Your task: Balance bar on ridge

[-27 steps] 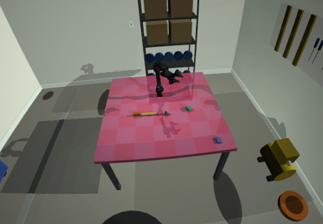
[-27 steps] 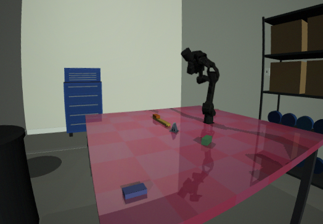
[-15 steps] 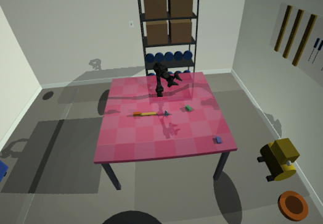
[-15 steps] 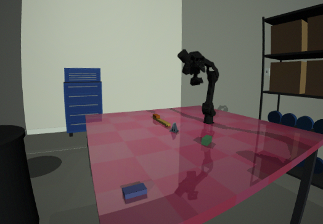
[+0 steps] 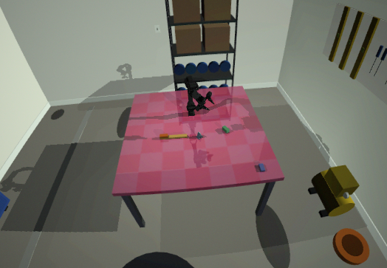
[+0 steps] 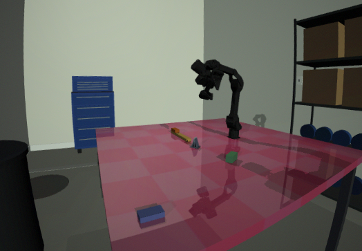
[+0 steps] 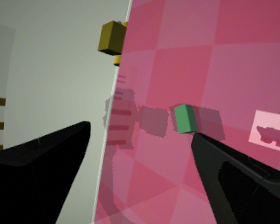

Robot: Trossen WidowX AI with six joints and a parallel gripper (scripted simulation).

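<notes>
The yellow bar [image 5: 178, 136] [image 6: 183, 136] lies on the pink table [image 5: 148, 157] [image 6: 128, 182], with an orange block [image 5: 164, 136] [image 6: 175, 130] at its far end from the ridge. The small grey-blue ridge [image 5: 199, 136] [image 6: 195, 144] stands just beyond the bar's other end, to the right in the top view; the bar is not on it. My gripper [image 5: 210, 106] [image 6: 214, 94] [image 7: 143, 134] is open and empty, high above the table, behind and to the right of the ridge in the top view. Bar and ridge are out of the wrist view.
A green block [image 5: 226, 129] [image 6: 231, 157] [image 7: 185, 119] lies to the right of the ridge in the top view. A blue block [image 5: 261, 167] [image 6: 151, 214] lies near the table's front right corner. A shelf rack [image 5: 236, 35] stands behind the table.
</notes>
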